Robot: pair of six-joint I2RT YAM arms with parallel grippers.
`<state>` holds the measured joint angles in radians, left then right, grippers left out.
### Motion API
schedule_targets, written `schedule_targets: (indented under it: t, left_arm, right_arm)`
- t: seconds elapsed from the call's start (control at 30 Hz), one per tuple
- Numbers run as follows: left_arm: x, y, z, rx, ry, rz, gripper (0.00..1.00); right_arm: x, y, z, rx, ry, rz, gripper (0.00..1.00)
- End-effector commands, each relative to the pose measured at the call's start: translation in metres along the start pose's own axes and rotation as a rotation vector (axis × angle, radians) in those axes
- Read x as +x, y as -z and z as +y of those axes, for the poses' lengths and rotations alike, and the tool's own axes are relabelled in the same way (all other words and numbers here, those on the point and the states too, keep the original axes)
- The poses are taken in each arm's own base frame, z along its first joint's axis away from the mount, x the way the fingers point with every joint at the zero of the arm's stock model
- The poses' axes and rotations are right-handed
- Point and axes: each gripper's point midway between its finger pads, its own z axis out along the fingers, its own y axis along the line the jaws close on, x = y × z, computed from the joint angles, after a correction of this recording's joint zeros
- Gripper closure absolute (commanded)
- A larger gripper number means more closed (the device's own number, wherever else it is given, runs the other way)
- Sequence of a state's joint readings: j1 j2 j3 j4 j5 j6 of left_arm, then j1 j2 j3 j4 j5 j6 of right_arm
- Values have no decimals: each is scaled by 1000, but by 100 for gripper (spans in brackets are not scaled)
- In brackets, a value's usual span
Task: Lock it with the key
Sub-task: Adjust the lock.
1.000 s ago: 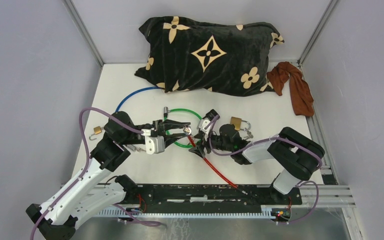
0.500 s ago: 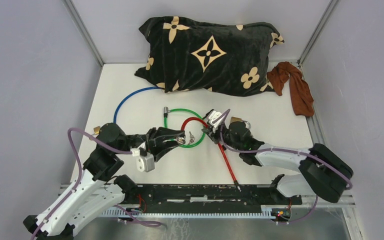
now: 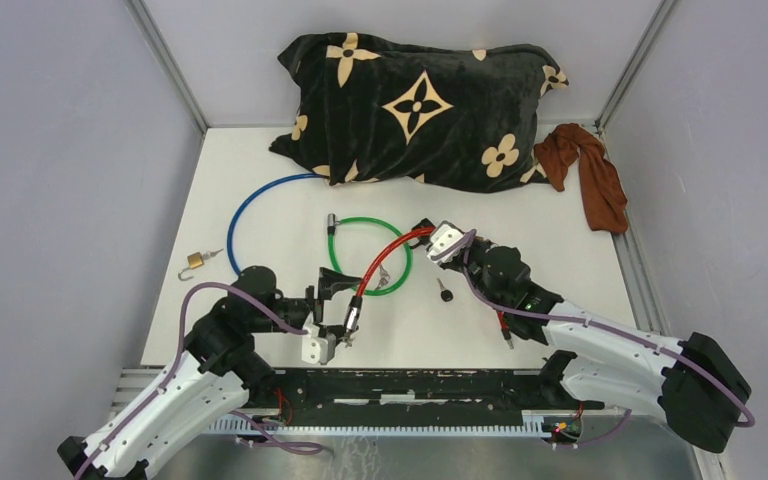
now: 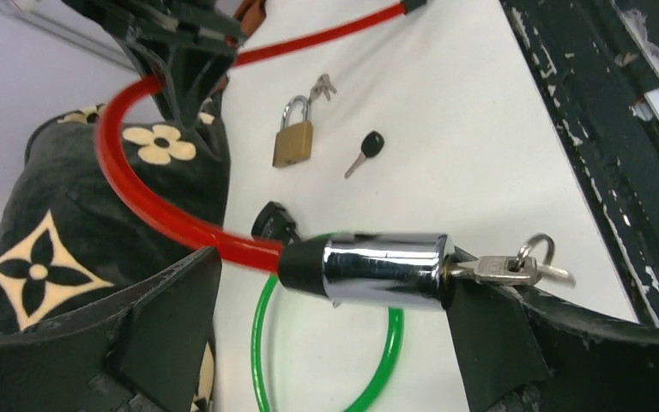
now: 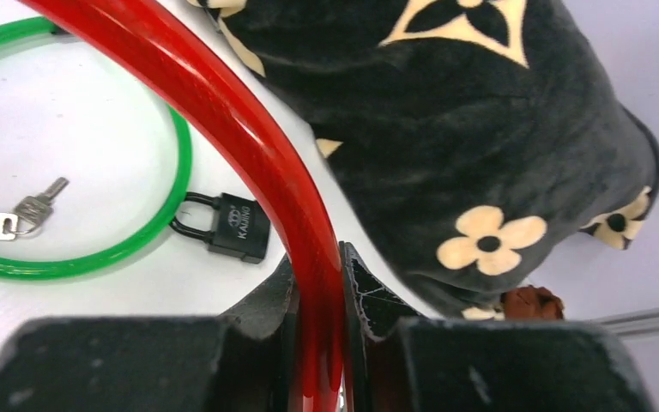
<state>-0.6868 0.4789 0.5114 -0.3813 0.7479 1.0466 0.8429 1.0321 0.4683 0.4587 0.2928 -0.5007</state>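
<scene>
A red cable lock [image 3: 390, 252] arcs from my right gripper [image 3: 432, 238] down to its chrome lock cylinder [image 3: 352, 318]. In the left wrist view the cylinder [image 4: 386, 269] hangs crosswise between my left gripper's [image 4: 330, 335] wide open fingers [image 4: 163, 318]. It rests against the right-hand one, with a gap at the other. The key [image 4: 502, 270] sits in the cylinder's end, its ring hanging beside it. My right gripper [image 5: 319, 283] is shut on the red cable [image 5: 249, 129], pinched between both pads.
A green cable loop [image 3: 365, 220], loose keys [image 3: 385, 278] and a black-headed key [image 3: 445, 293] lie mid-table. A blue cable [image 3: 260, 190] and a brass padlock [image 3: 195, 260] are at the left. A black pillow [image 3: 420, 100] and a brown cloth [image 3: 590, 170] fill the back. A black padlock [image 5: 238, 227] lies by the green loop.
My right gripper shut on the red cable and carried it right and back. My left gripper opened wide and drew back toward the near edge, the cylinder between its fingers.
</scene>
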Motion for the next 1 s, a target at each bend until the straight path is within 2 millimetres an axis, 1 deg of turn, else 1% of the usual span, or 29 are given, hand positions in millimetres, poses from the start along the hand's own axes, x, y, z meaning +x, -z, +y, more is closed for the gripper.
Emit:
schedule_targets:
  t: [0.0, 0.1, 0.2, 0.27, 0.33, 0.4, 0.43, 0.47, 0.5, 0.53, 0.57, 0.6, 0.63, 0.67, 0.73, 0.8, 0.87, 0.9, 0.93, 0.97]
  left_arm:
    - [28, 9, -22, 35, 3, 120, 0]
    - [37, 9, -34, 62, 17, 145, 0]
    - [43, 9, -40, 81, 25, 161, 0]
    - [45, 8, -37, 73, 25, 173, 0]
    - [43, 8, -28, 37, 45, 176, 0]
    - [38, 8, -12, -43, 110, 169, 0]
    - [34, 8, 2, -120, 182, 159, 0]
    - [30, 10, 22, -220, 271, 144, 0]
    - [24, 13, 45, -343, 380, 118, 1]
    - [14, 17, 70, -451, 457, 75, 5]
    - [10, 20, 83, -511, 553, 54, 10]
    - [5, 21, 94, -547, 636, 32, 14]
    - [2, 18, 100, -560, 705, 18, 18]
    - [-5, 17, 104, -563, 771, -16, 20]
    - [-14, 10, 96, -498, 810, -57, 22]
    - [-19, 2, 79, -398, 840, -68, 23]
    - [-22, -6, 60, -295, 879, -66, 21]
    - [-22, -8, 56, -268, 889, -65, 19]
    - [-20, -8, 57, -277, 896, -61, 17]
    - [-19, -8, 63, -310, 917, -62, 17]
  right_arm:
    - [-48, 7, -51, 150, 61, -89, 100]
    - [-60, 9, -60, 167, 90, -108, 100]
    - [-76, 11, -68, 171, 90, -141, 100]
    - [-86, 13, -70, 161, 95, -164, 100]
    - [-92, 16, -73, 156, 116, -180, 100]
    - [-95, 18, -72, 137, 159, -191, 100]
    - [-97, 19, -71, 122, 185, -198, 100]
    - [-99, 19, -67, 96, 211, -205, 100]
    - [-102, 19, -64, 70, 242, -213, 100]
    - [-105, 19, -61, 48, 268, -226, 100]
    - [-108, 19, -59, 29, 298, -235, 100]
    - [-111, 19, -59, 17, 323, -242, 100]
    - [-114, 18, -56, -7, 350, -246, 100]
    - [-118, 17, -53, -35, 371, -251, 100]
    - [-128, 15, -51, -71, 381, -265, 100]
    - [-134, 14, -50, -82, 385, -282, 100]
    - [-138, 13, -53, -73, 392, -286, 100]
    - [-139, 12, -53, -74, 393, -287, 100]
    - [-141, 12, -52, -82, 397, -294, 100]
    - [-143, 11, -50, -93, 399, -301, 100]
